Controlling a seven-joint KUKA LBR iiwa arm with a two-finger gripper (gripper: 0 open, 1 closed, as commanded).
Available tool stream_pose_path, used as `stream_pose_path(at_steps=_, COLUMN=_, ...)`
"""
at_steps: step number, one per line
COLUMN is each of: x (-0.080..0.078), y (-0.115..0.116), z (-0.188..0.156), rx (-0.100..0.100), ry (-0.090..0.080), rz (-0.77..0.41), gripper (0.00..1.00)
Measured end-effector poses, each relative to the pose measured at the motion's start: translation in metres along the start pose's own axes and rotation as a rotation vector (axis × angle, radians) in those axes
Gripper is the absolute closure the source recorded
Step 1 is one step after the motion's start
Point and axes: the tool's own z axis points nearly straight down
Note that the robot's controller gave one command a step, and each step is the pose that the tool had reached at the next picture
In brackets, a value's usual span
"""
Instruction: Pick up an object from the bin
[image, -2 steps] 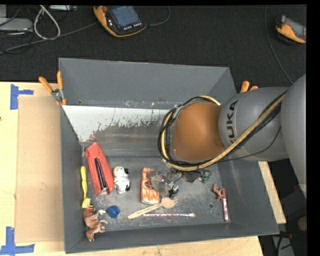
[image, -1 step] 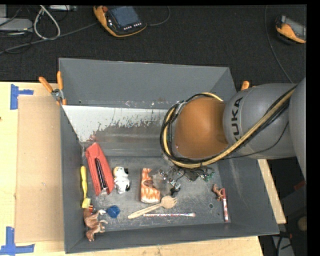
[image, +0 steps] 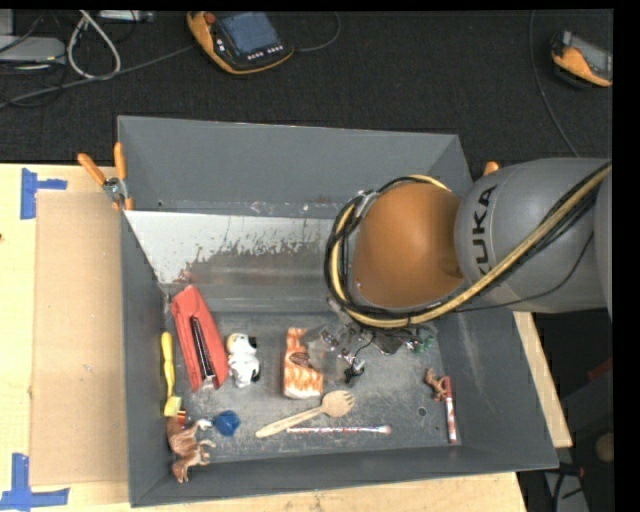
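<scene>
In the near left corner of the grey metal bin lay a pair of small brown animal figures, with a round blue cap just beside them. Further right along the same near wall lay a pale wooden spoon, its bowl toward the right. A thin red-and-white striped stick lay just in front of it. By the right wall a second striped stick pointed from front to back, with a small brown figure at its far end.

Further in, a yellow plastic stick lay along the left wall. Beside it was a flat red oblong case with a black strip, and next to that a black-and-white cow toy. Right of the cow, near the middle of the floor, lay an orange-and-white striped toy.

The claw hung low just beside that toy's right side, and the toy was the thing nearest to it. Whether the two touched could not be told. Nor could it be told whether the claw was released or clenched, as its dark parts sat half hidden beneath the wrist.

Above the claw was the rounded orange cover, ringed by black and yellow cables. The grey arm reached in over the right rim. Beyond them the far wall of the bin sloped up, scuffed and bare.
</scene>
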Motion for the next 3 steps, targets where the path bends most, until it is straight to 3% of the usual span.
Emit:
stream_pose_path(at_steps=1, x=0.002, y=0.002, z=-0.044, rx=-0.006, ry=0.007, rz=0.003, gripper=1.00)
stream_pose_path(at_steps=2, x=0.001, y=0.003, z=-0.067, rx=-0.006, ry=0.005, rz=0.006, gripper=1.00)
stream_pose_path(at_steps=3, x=0.004, y=0.006, z=-0.094, rx=-0.014, ry=0.014, rz=0.008, gripper=1.00)
